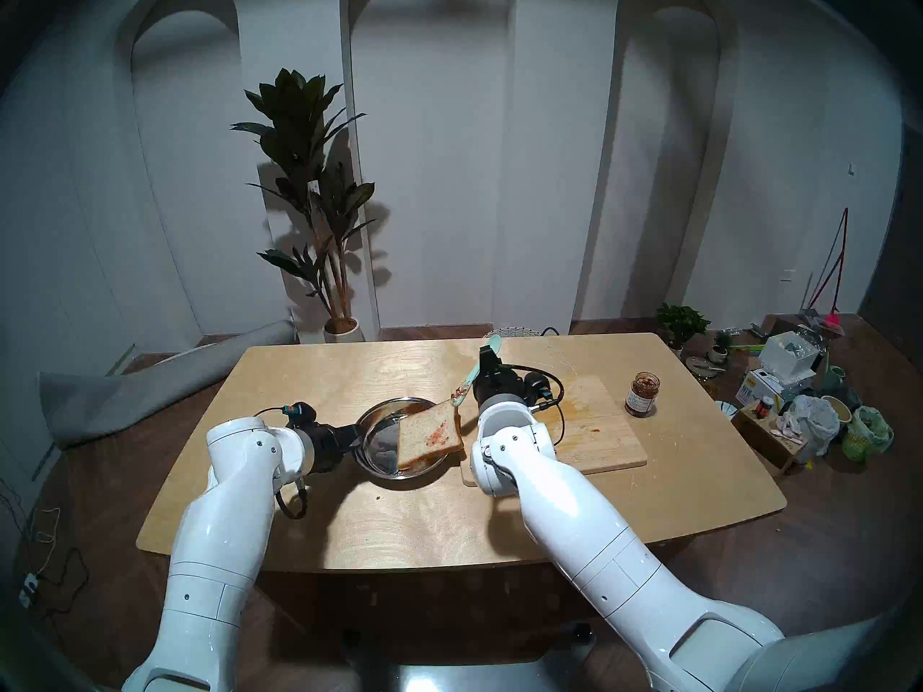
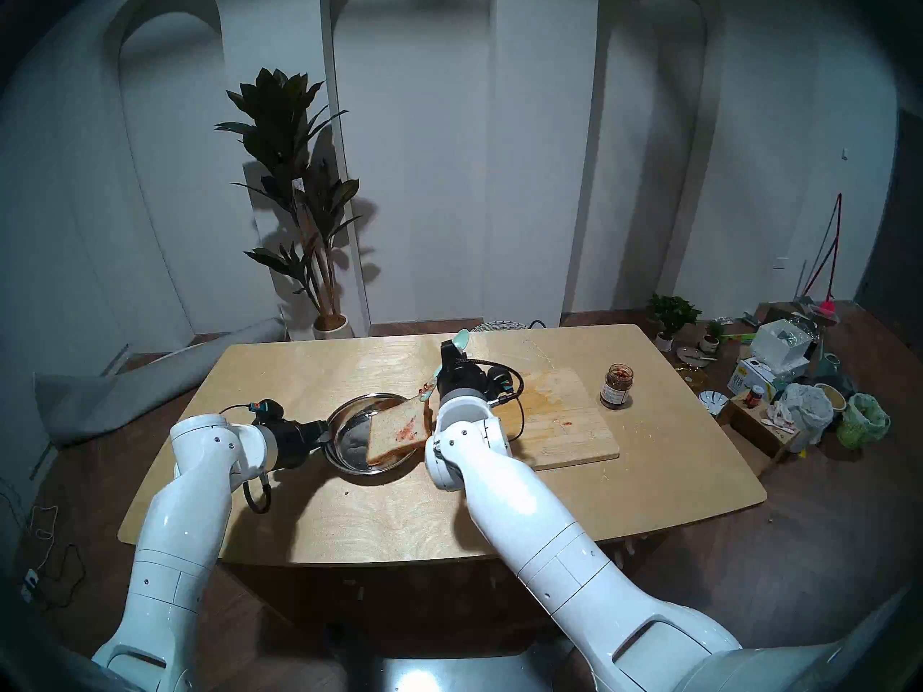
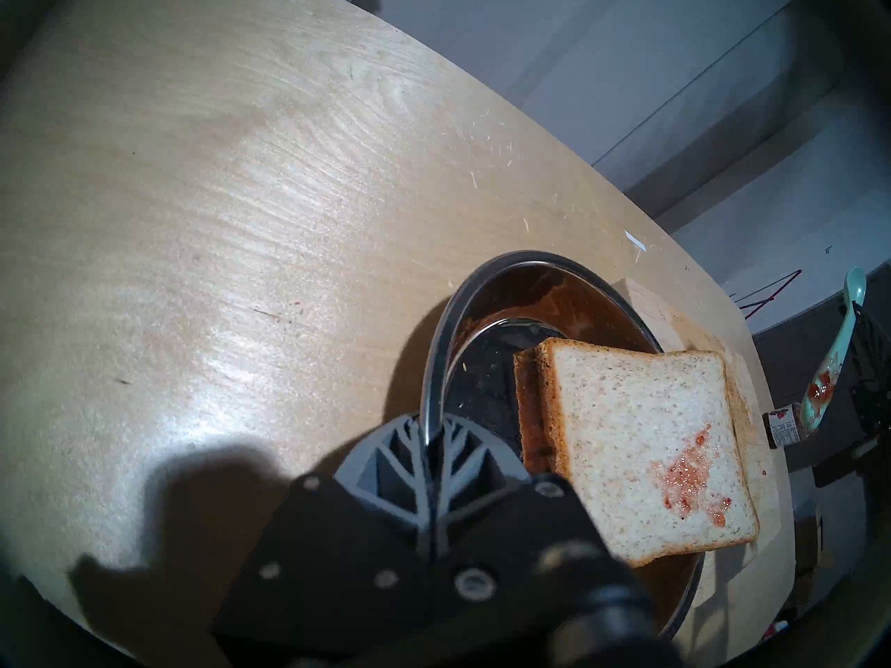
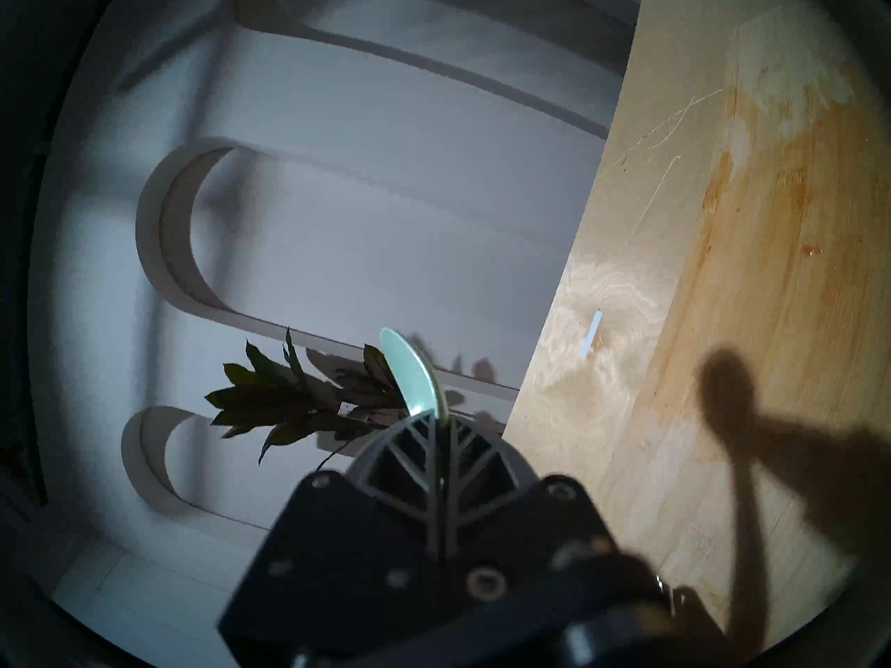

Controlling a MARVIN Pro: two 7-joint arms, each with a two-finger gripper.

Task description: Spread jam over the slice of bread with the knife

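Right fingers (image 4: 441, 440): pinching knife (image 1: 468, 378) mid-shaft; light, stiff, slick, jam-tipped blade above bread (image 3: 641, 447). Left fingers (image 3: 431, 428): pressed on pan (image 3: 436, 363) rim. Bread: soft, tearable, propped in pan, small smear. Jar (image 1: 643, 394): on desk (image 1: 399, 521), apart.

My wooden table (image 1: 349, 516) fills the middle of the head view. On it, left of centre, sits a steel plate (image 1: 372, 416); just right of that lies a stained wooden cutting board (image 1: 604, 441), touching the plate's edge. Right of the board, near the frame's right, stands the open jam jar (image 1: 642, 394).
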